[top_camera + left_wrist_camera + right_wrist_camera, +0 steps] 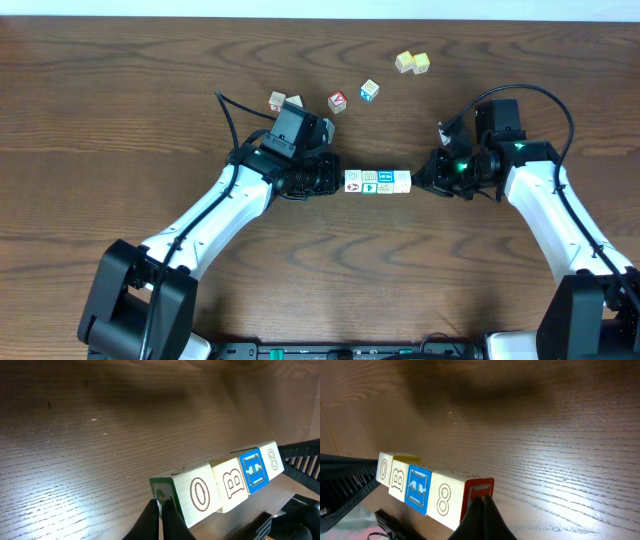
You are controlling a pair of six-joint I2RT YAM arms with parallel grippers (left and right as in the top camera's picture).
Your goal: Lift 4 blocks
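My left gripper point(337, 182) was pinched together, its tip touching one end of the blocks point(377, 182). My right gripper point(421, 182) was pinched together too, touching the other end. The four made one row running straight between them, mid worktop point(120, 100).

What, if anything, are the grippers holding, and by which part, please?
The row of four small wooden cubes, squeezed by its ends: the shut left gripper presses against the cream 0 cube, the shut right gripper against the cream 8 cube.
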